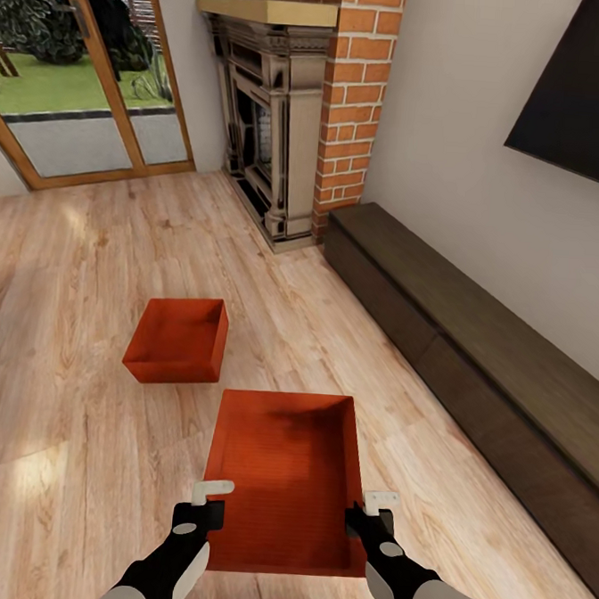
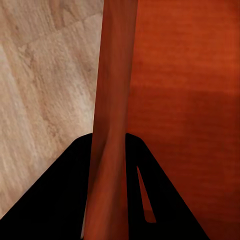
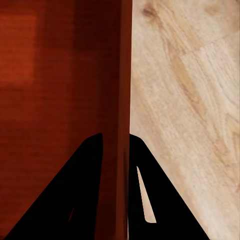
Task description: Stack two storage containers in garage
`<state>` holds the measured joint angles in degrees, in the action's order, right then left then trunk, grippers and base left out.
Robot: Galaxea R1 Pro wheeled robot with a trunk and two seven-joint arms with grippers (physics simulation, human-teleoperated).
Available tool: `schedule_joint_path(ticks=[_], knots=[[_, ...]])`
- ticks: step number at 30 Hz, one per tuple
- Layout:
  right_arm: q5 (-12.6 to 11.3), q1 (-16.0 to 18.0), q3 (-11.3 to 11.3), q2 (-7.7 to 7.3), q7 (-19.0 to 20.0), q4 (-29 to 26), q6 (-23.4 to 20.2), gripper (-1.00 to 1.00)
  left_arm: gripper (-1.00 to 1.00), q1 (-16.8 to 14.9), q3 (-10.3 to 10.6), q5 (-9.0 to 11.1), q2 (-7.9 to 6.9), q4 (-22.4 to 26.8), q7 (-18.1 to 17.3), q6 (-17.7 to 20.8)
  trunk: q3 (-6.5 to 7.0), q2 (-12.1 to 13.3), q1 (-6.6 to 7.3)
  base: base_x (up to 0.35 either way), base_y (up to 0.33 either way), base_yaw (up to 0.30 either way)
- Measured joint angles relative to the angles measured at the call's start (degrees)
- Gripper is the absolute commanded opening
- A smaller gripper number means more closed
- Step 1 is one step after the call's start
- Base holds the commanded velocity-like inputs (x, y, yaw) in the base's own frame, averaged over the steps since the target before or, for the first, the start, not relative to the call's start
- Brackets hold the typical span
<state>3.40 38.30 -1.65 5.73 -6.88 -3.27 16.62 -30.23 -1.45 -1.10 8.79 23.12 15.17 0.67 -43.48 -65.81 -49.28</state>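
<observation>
The left gripper clamps the left wall of the nearer storage container, one finger on each side of the thin wall, as the left wrist view shows; the right gripper pinches the right wall likewise. Both arms are cut off at the bottom edge of the frame. The wood plank floor fills most of the frame, and the held container hides the floor beneath it. At upper right a dark screen is cropped. The brick fireplace stands at top centre. The second storage container sits on the planks at centre left. No writing is readable.
</observation>
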Motion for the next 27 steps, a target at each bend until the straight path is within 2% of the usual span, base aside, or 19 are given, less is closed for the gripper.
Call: schedule_joint_path(ticks=[27], knots=[[0.2,0.0,0.1,-0.01,0.1,-0.1,0.0,-1.00,-1.00,0.0,0.1,0.1,-0.03,0.0,0.0,0.0,2.50,0.0,0.00,0.000,0.000,0.000]])
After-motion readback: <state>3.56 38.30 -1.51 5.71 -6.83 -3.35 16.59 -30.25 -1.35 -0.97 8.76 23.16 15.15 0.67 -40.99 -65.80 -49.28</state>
